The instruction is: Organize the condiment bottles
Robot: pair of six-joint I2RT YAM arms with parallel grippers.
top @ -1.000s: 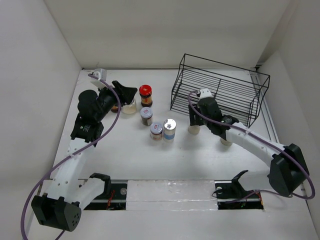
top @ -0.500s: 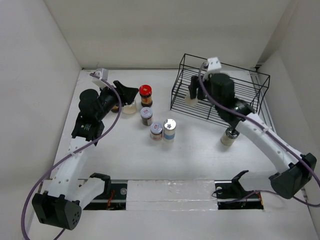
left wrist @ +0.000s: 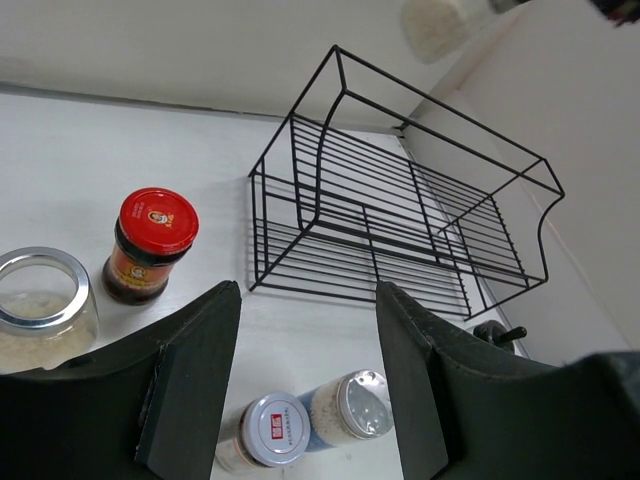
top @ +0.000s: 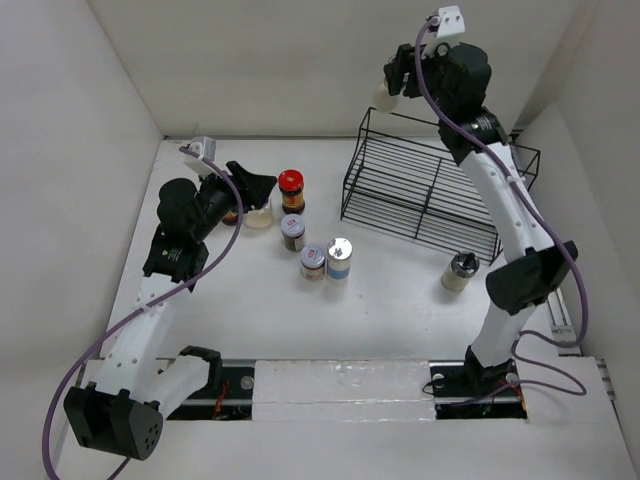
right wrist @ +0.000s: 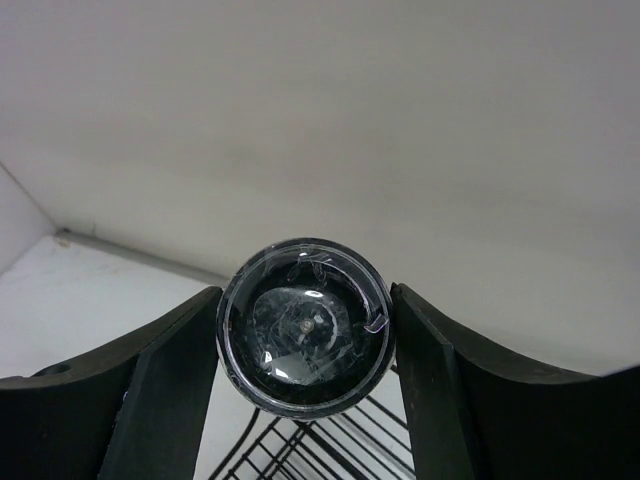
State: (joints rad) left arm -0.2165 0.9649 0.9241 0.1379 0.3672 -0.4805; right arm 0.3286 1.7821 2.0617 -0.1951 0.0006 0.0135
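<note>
Your right pincer (right wrist: 305, 292) is raised high above the black wire rack (top: 420, 195), near the back wall. It is clamped on a pale-filled jar (top: 383, 98) that sits squarely between both fingers, its cap facing the wrist camera. Your left pincer (left wrist: 305, 295) is held up over the left of the table (top: 380, 320) with its fingers apart and nothing between them. A silver-rimmed jar (left wrist: 40, 300) of pale grains stands just beside one finger.

You have five more bottles standing on the table: a red-capped jar (top: 291, 182), a dark-filled jar (top: 292, 232) just in front of it, then a silver-capped jar (top: 313, 262) and a blue-labelled shaker (top: 339, 258) side by side — and, well apart at the right, a black-topped shaker (top: 458, 271) in front of the rack.
</note>
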